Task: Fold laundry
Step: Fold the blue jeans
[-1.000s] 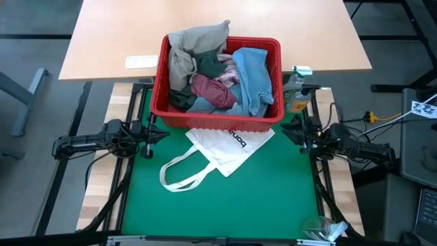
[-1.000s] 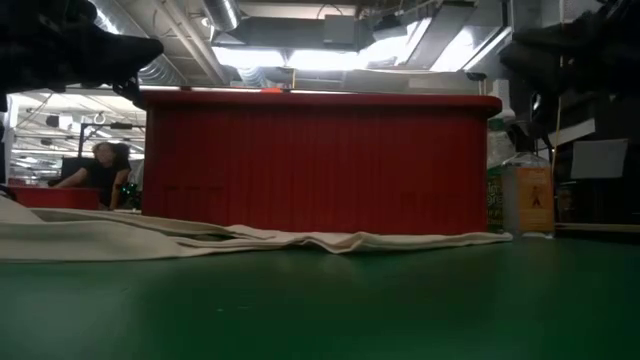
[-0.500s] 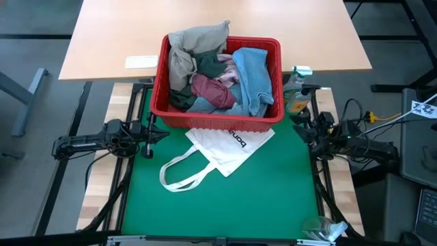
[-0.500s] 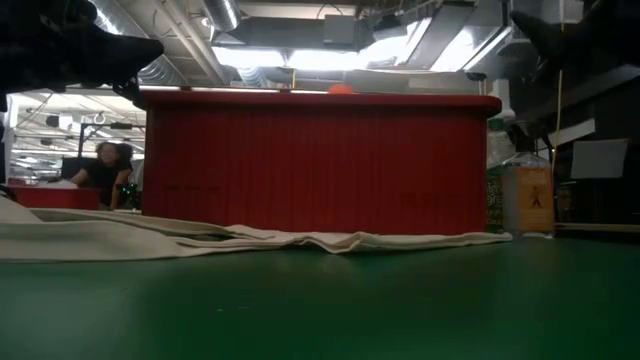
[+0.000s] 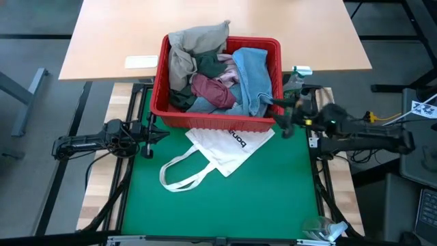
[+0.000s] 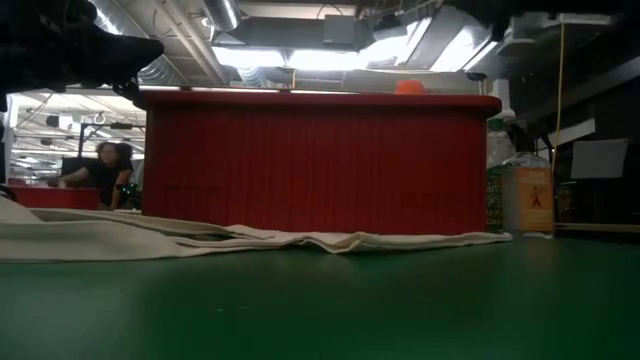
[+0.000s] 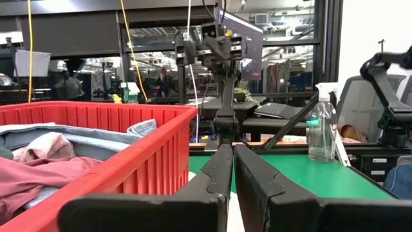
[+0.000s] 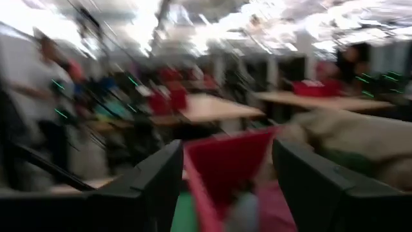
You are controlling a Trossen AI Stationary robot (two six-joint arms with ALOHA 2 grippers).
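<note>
Green table: red basket, white tote, spray bottle on it

A red slotted basket fills the centre of the frame, standing on the green mat. Pale cloth lies flat along its base, from left edge to right of centre. A spray bottle stands at right. A seated person shows far left.

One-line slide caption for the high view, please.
Right tool open at the red plastic slotted basket of mixed cloth laundry; left tool shut, waiting.
</note>
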